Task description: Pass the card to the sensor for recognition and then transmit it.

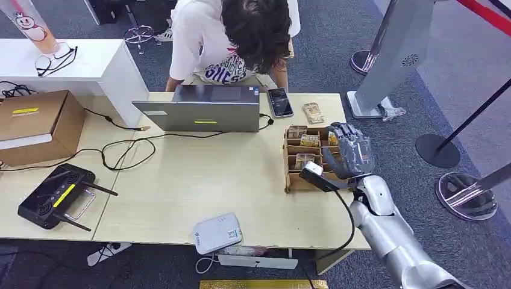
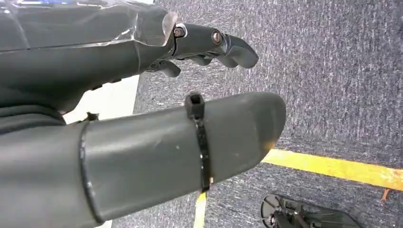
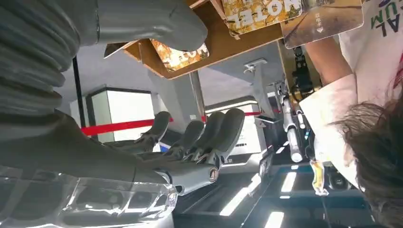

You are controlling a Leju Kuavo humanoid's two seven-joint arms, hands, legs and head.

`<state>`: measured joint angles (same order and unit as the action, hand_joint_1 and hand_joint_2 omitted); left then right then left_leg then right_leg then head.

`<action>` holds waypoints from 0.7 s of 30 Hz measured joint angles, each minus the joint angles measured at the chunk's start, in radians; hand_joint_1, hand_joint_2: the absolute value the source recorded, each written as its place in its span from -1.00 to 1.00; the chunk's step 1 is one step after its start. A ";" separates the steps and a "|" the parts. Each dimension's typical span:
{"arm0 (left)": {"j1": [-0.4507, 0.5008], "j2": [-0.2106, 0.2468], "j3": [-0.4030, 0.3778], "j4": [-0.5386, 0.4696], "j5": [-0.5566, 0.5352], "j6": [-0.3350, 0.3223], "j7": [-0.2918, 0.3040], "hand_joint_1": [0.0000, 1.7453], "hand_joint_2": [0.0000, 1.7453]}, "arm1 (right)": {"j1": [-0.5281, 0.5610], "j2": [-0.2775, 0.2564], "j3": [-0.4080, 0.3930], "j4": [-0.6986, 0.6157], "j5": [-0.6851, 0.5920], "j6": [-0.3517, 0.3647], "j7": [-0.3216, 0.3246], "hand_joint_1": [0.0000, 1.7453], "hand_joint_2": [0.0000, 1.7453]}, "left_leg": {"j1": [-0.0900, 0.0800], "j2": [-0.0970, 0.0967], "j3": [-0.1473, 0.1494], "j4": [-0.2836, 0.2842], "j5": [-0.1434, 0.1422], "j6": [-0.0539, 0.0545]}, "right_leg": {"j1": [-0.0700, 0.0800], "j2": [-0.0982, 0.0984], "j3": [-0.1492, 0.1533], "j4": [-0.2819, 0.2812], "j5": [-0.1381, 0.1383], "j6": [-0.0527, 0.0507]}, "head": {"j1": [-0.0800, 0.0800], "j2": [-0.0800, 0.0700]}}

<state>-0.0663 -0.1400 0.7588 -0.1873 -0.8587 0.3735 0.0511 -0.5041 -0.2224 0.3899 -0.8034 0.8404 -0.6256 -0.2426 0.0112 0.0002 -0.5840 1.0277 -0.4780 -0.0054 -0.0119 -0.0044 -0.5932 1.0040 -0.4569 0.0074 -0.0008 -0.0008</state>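
Observation:
A wooden card rack (image 1: 294, 181) stands on the right part of the table and holds several gold hotel cards (image 1: 309, 140). My right hand (image 1: 350, 150) hovers over the rack's right side, fingers spread, holding nothing. In the right wrist view the thumb (image 3: 157, 21) lies close by a card (image 3: 183, 55) in the rack (image 3: 237, 45), while the fingers (image 3: 209, 135) stand apart from it. The white card sensor (image 1: 217, 233) sits at the table's near edge. My left hand (image 2: 142, 142) hangs over grey carpet with nothing in it.
A person (image 1: 235, 36) leans over the far side of the table behind a laptop (image 1: 205, 108). A phone (image 1: 279, 102) and a loose card (image 1: 313, 112) lie beyond the rack. A black controller (image 1: 54, 195) and a cardboard box (image 1: 36, 123) sit at the left. Stanchions stand at the right.

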 joint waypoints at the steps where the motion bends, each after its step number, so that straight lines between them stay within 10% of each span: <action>1: 0.000 0.000 0.000 0.000 0.000 -0.001 -0.001 -1.00 -1.00 | 0.000 -0.002 0.001 0.000 -0.001 -0.002 0.001 -0.16 1.00 | 0.000 0.000 0.000 0.000 0.000 0.000 | 0.000 0.000 0.000 0.000 0.000 0.000 | 0.000 0.000; 21: 0.001 0.003 0.003 0.000 0.001 -0.003 -0.011 -1.00 -1.00 | 0.071 -0.072 0.011 -0.108 -0.020 0.003 0.024 -0.22 1.00 | 0.000 0.000 0.000 0.000 0.000 0.000 | 0.000 0.000 0.000 0.000 0.000 0.000 | 0.000 0.000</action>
<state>-0.0652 -0.1373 0.7614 -0.1873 -0.8579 0.3708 0.0401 -0.4335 -0.2945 0.4006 -0.9114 0.8202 -0.6222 -0.2186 0.0112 0.0003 -0.5839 1.0277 -0.4781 -0.0053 -0.0119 -0.0043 -0.5932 1.0039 -0.4569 0.0074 -0.0011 -0.0008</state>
